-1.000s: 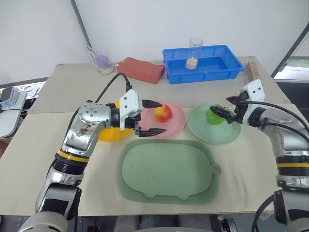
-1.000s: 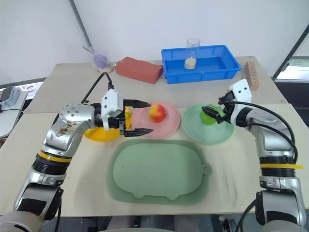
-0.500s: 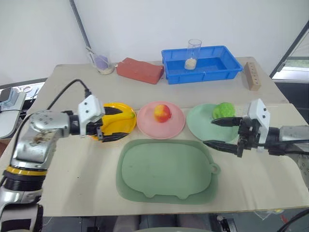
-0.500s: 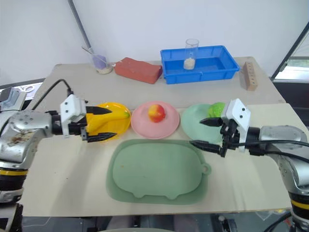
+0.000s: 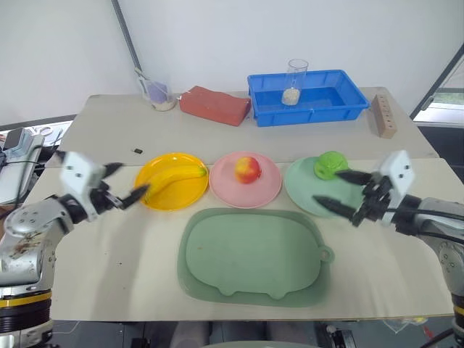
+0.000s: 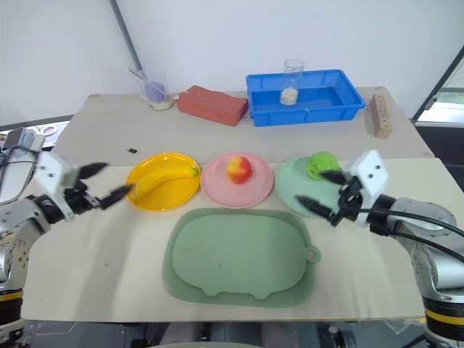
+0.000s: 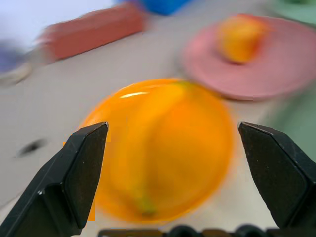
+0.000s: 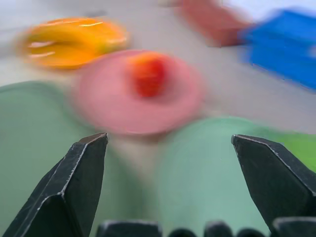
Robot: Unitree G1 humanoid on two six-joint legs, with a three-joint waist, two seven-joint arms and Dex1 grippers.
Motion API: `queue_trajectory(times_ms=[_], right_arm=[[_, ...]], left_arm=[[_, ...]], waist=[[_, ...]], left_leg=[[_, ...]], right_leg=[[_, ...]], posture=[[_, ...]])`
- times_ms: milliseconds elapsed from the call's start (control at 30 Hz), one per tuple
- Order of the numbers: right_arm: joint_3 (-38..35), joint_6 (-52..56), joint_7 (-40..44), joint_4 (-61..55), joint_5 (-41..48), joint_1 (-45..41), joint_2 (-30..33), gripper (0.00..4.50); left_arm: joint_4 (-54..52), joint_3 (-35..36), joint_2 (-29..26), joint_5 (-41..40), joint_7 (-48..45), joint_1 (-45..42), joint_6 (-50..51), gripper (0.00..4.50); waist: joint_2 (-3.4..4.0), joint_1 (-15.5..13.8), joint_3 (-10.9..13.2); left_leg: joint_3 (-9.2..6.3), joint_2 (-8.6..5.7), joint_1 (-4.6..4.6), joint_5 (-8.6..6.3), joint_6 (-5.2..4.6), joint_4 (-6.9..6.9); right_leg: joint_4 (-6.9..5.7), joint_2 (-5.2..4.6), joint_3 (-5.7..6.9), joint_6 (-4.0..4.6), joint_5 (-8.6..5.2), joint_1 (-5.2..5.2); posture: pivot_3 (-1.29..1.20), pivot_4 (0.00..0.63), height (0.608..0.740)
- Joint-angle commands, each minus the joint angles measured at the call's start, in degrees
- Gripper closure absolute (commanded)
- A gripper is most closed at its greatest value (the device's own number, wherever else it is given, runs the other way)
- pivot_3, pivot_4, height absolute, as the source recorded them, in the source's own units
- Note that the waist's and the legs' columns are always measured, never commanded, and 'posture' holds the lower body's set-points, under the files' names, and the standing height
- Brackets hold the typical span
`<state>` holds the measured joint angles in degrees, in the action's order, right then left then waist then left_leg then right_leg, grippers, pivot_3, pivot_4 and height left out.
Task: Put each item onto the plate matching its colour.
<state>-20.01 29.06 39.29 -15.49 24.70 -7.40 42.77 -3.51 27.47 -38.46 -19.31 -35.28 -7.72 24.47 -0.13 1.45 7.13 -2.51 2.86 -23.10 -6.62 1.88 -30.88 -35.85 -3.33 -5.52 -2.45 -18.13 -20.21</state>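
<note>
On the three plates every fruit lay matched; we judged sorting finished, both our grippers (image 5: 119, 185) (image 5: 339, 191) wide, empty.

A large dull-green rounded-rectangular tray (image 5: 254, 254) is laid flat on the beige tabletop (image 5: 109, 123). Along the far edge a red brick-like block (image 5: 214, 106) is set beside a blue rectangular plastic bin (image 5: 348, 101), in which a clear glass holding pale grains (image 5: 293, 80) is stood. A clear cup with purple contents (image 5: 158, 94) is placed left of the block, and a wooden peg block (image 5: 385, 116) right of the bin.
</note>
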Motion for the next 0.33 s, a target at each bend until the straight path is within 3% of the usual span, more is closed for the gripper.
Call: queue_trajectory(times_ms=[33,333], right_arm=[[-6.2,-12.4,-7.9,10.8,-7.3,-0.5,-1.1,0.06],[-8.3,-26.2,-23.6,30.0,-14.8,-2.3,-8.0,0.06]], left_arm=[[8.8,7.1,1.7,3.7,11.6,0.0,-6.0,0.00],[24.4,5.7,5.8,7.0,20.5,-3.5,-16.8,0.00]], waist=[[-0.02,-0.1,0.0],[-0.13,-0.6,0.0]], left_leg=[[0.00,-0.02,0.01,0.00,0.00,0.00],[0.07,-0.03,0.08,0.00,0.02,0.08]], right_leg=[[0.01,0.00,-0.01,0.00,0.00,0.01],[-0.03,0.00,-0.03,0.00,0.02,0.05]], posture=[[0.00,0.150,0.740],[0.00,0.150,0.740]])
